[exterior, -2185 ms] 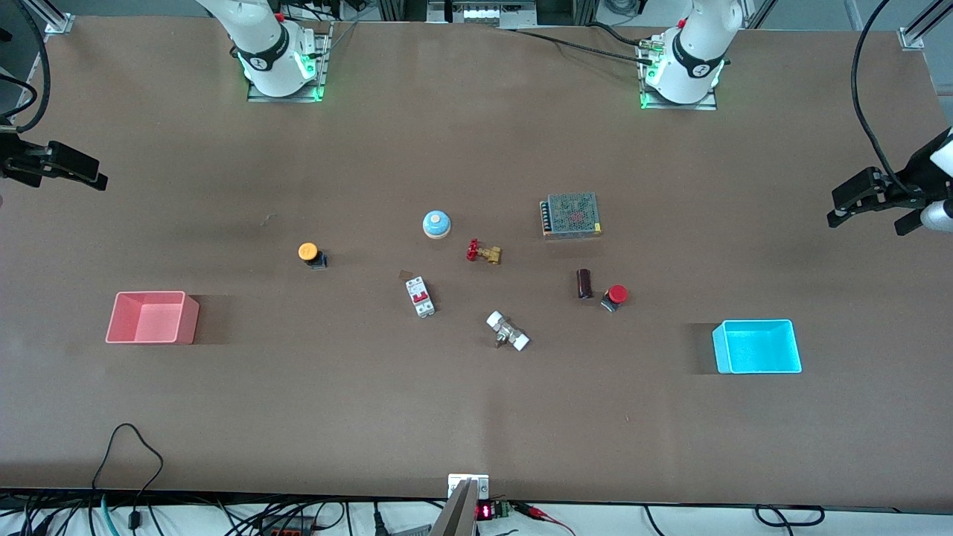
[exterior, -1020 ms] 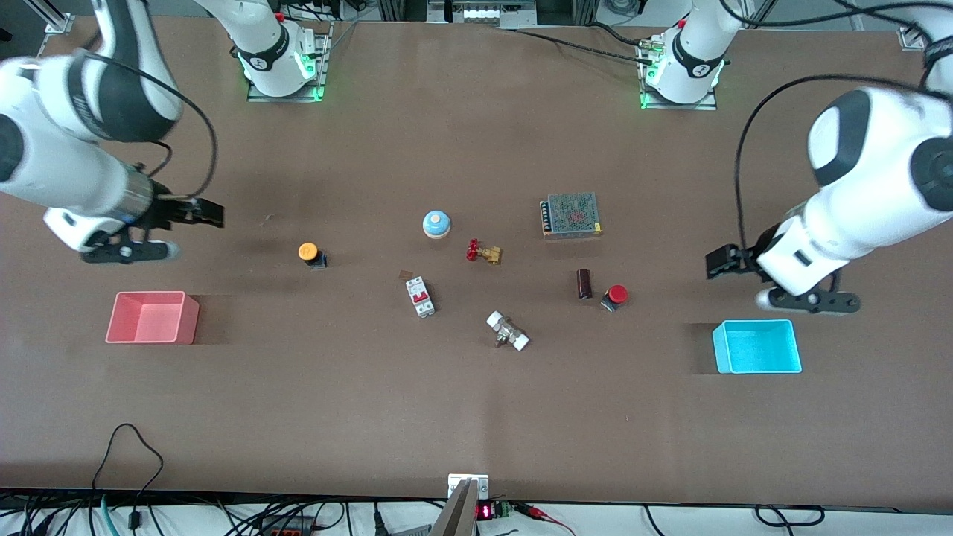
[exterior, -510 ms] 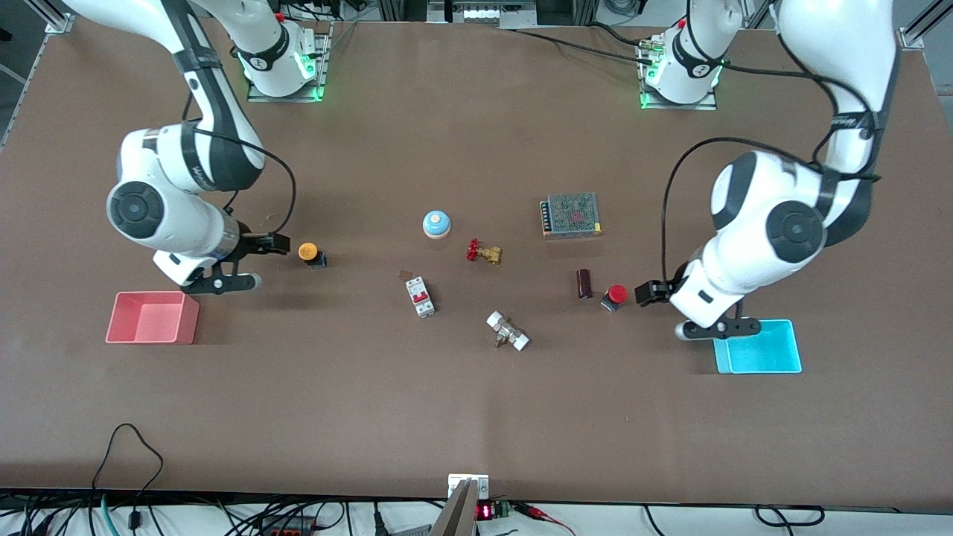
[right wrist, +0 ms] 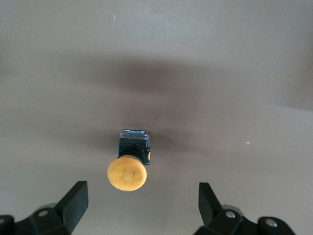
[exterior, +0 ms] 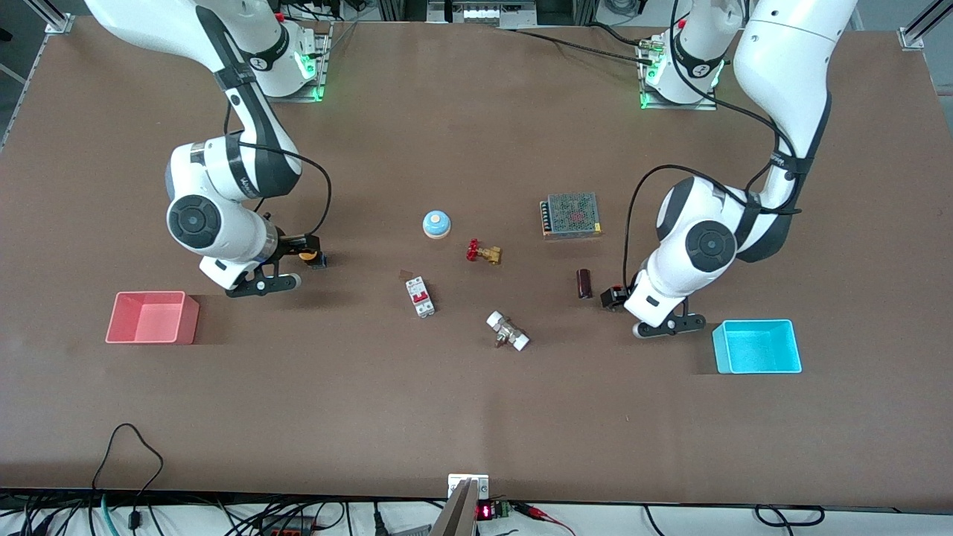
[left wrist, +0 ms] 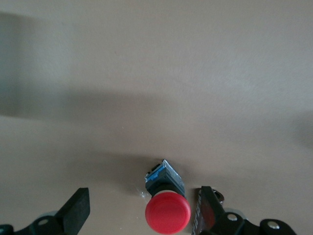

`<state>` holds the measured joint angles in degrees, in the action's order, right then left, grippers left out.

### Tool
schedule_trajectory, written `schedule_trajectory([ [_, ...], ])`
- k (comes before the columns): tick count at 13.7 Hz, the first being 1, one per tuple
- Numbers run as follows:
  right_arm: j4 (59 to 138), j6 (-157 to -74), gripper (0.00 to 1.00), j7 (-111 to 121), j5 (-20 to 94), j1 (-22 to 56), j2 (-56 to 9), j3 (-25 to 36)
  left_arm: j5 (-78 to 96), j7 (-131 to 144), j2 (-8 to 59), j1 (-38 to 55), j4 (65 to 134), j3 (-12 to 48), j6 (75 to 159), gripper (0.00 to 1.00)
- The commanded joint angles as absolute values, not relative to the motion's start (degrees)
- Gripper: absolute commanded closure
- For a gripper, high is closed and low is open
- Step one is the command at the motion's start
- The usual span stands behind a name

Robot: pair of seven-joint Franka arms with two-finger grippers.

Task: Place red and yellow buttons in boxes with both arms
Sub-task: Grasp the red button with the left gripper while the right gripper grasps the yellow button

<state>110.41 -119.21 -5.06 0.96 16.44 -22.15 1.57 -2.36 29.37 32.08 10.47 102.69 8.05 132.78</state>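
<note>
The yellow button (right wrist: pixel 127 174) stands on its black base on the table, a little ahead of my right gripper's (right wrist: pixel 142 198) open fingers. In the front view the right gripper (exterior: pixel 301 249) is low at the yellow button (exterior: pixel 307 254), which it partly hides. The red button (left wrist: pixel 167 211) stands between my left gripper's (left wrist: pixel 142 208) open fingers, close to one finger (left wrist: pixel 204 211). In the front view the left gripper (exterior: pixel 614 298) hides most of it. The pink-red box (exterior: pixel 153 320) sits toward the right arm's end, the cyan box (exterior: pixel 758 348) toward the left arm's end; both are empty.
Mid-table lie a blue-domed bell (exterior: pixel 436 223), a red-handled brass valve (exterior: pixel 482 252), a white circuit breaker (exterior: pixel 420 296), a white-capped fitting (exterior: pixel 508 331), a dark cylinder (exterior: pixel 584 283) beside the red button, and a mesh-topped power supply (exterior: pixel 571 214).
Both arms swung in from the table's ends and came down, the right gripper to the yellow button, the left gripper to the red button. No object has moved.
</note>
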Motion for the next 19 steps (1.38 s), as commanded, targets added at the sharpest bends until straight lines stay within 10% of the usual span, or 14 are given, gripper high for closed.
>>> schedule_trajectory([
  [1, 110.9, -120.0, 0.0, -5.0, 1.1, 17.1, -23.5, 1.8, -4.0, 31.6, 31.9, 12.0, 104.1, 7.5, 133.3, 0.0],
  [4, 110.9, -122.3, 0.0, -5.1, 1.1, 17.7, -25.7, 1.8, -4.0, 32.4, 32.2, 12.7, 104.8, 7.5, 133.3, 0.0],
  [14, 113.7, -125.7, 0.0, -6.0, 1.3, 18.5, -27.2, 1.9, -4.0, 32.4, 31.2, 12.6, 104.4, 7.6, 133.2, 0.62],
  [18, 113.7, -124.5, 0.23, -6.1, 1.6, 18.4, -27.2, 1.9, -4.0, 32.0, 29.9, 12.0, 104.1, 7.5, 132.6, 0.75],
  [19, 113.6, -124.4, 0.43, -6.2, 1.6, 18.4, -27.2, 1.9, -4.0, 31.6, 29.1, 11.9, 104.1, 7.0, 132.5, 0.76],
])
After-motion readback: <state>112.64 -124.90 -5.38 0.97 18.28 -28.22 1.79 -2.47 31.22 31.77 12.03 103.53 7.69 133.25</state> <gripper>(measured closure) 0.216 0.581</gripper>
